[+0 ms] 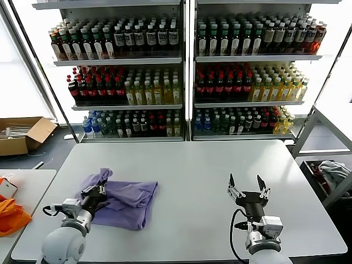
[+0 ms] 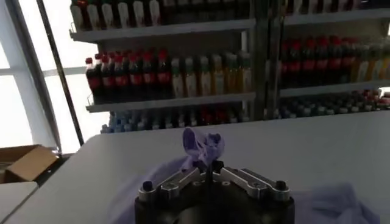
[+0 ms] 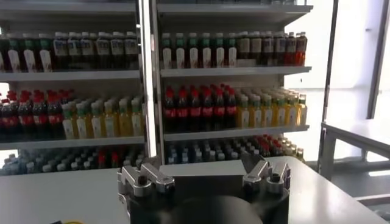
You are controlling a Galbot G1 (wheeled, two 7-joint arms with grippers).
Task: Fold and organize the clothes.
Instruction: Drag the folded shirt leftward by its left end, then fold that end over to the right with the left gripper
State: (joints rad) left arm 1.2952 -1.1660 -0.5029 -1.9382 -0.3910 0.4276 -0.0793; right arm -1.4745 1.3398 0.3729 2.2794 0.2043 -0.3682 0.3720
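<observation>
A wide pale grey desk with rounded corners stands in front of the drinks shelves. On its left half lies a lavender T-shirt, loosely folded into a rough rectangle, one bunched end lifted toward the desk's left edge while the remainder rests flat on the surface. The right half of the top is plain grey. Beside the desk's left edge sits a second, lower white surface with something orange on it. Further back on the floor to the left is an open cardboard box
</observation>
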